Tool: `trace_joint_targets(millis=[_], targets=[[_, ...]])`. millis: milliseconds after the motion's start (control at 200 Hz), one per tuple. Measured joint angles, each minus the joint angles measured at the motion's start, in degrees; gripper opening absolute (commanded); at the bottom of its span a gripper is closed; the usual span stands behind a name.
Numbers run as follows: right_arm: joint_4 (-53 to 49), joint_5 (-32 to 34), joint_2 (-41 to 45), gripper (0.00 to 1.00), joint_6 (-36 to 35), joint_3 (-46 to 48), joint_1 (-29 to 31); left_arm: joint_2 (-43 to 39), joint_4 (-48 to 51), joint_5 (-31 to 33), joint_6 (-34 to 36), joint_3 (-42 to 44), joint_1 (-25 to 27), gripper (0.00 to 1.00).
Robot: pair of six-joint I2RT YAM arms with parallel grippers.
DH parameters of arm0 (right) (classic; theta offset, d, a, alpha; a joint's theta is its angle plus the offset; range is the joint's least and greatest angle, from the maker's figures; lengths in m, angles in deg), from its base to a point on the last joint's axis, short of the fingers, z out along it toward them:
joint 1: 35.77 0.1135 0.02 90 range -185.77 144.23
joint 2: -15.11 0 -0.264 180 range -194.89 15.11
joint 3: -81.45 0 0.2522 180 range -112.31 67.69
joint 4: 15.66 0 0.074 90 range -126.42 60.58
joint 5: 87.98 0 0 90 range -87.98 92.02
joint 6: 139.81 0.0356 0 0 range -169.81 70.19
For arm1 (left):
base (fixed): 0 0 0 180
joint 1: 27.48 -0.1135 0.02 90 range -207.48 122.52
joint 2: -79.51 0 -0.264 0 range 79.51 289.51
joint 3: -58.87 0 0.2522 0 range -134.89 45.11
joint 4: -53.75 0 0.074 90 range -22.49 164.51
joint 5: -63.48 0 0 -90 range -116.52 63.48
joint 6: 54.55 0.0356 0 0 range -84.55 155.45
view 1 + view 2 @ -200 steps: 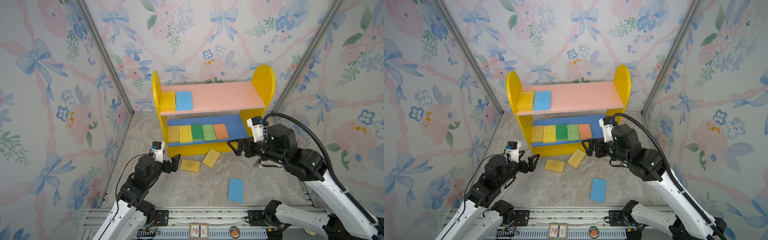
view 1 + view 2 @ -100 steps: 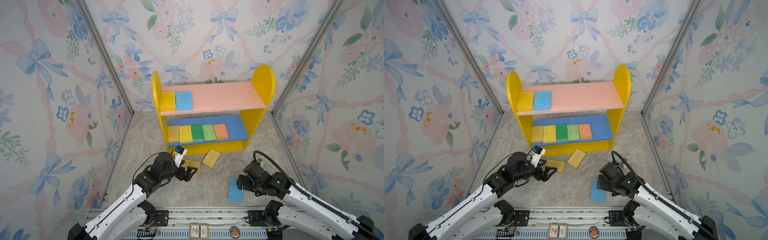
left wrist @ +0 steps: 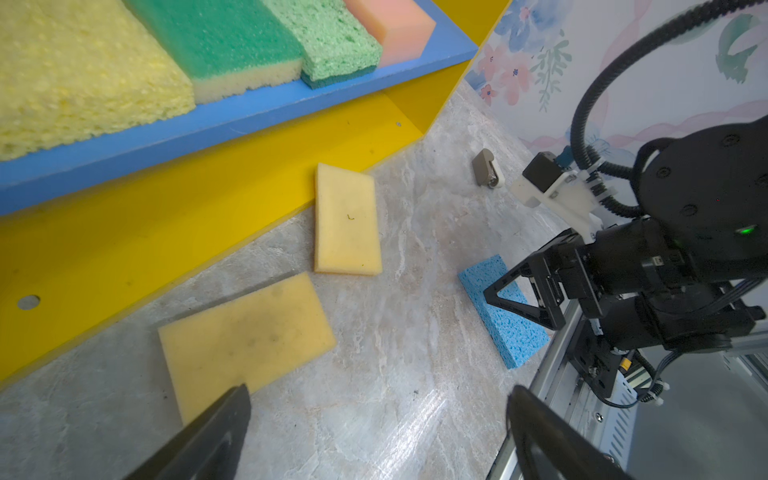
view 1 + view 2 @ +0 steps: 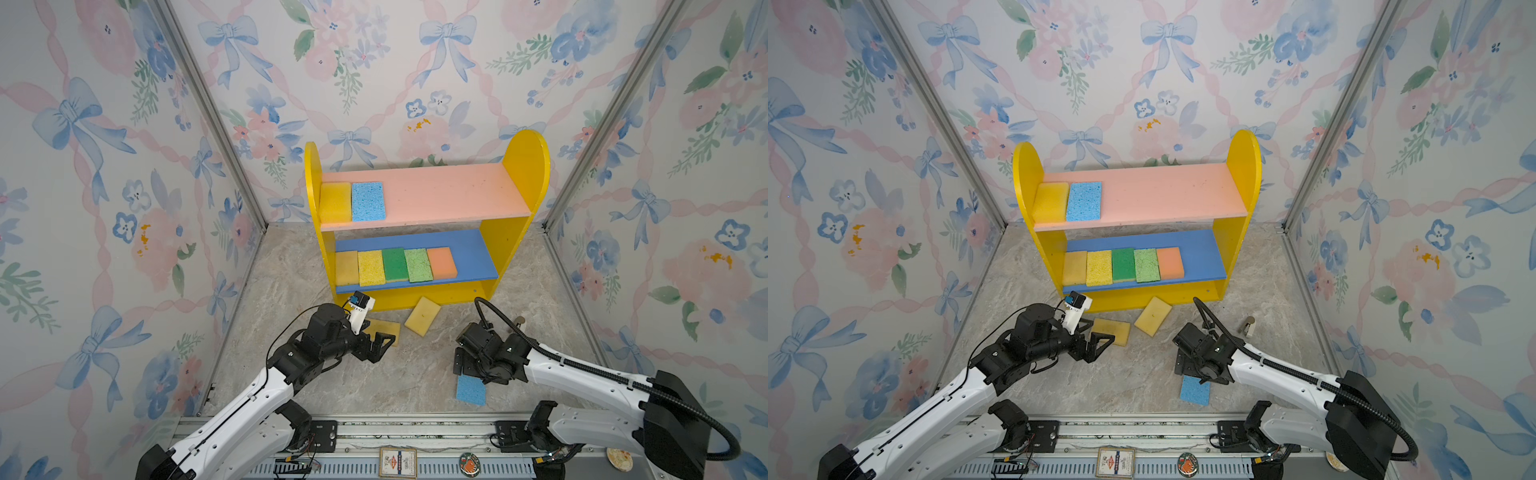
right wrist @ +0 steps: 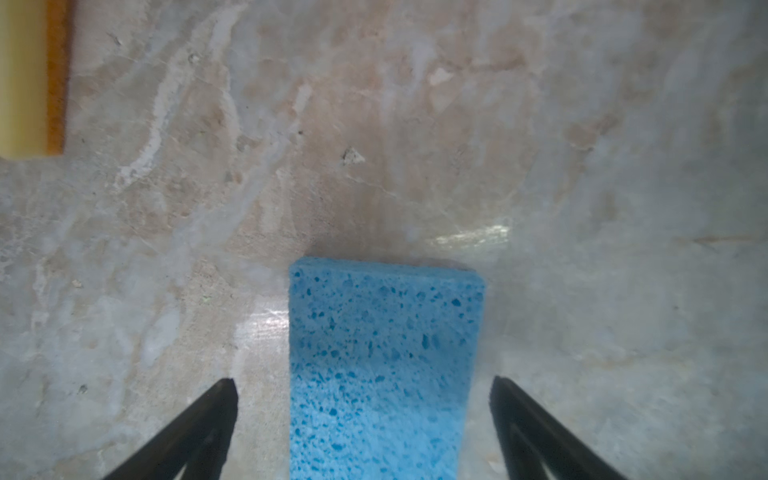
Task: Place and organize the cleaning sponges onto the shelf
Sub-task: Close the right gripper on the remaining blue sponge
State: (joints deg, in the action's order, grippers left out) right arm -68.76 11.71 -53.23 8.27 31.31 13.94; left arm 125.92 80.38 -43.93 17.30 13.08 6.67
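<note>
1. Sponges (image 4: 368,201): seven lie on the shelf (image 4: 525,166), three on the tabletop (image 4: 407,374) before it.
2. Left hand (image 4: 384,347), released, hovers by a yellow sponge (image 3: 245,336) before the shelf.
3. Right hand (image 5: 362,383), released, straddles the blue sponge (image 4: 471,390) farthest from the shelf.

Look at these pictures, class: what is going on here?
A two-armed robot is putting cleaning sponges onto the shelf. Seven already lie there: two on the pink board, five on the blue. Three are on the floor. The open right gripper straddles the blue sponge without gripping it; the open left gripper hovers by a flat yellow sponge. Another yellow sponge lies by the shelf's base.
</note>
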Motion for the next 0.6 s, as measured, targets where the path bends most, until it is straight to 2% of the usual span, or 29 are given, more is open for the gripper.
trace_joint_targets(millis=[600], targets=[[2.5, 0.0, -6.7, 0.99, 0.4, 0.4, -0.3, -0.2, 0.0, 0.0, 0.2, 0.0, 0.0, 0.98]])
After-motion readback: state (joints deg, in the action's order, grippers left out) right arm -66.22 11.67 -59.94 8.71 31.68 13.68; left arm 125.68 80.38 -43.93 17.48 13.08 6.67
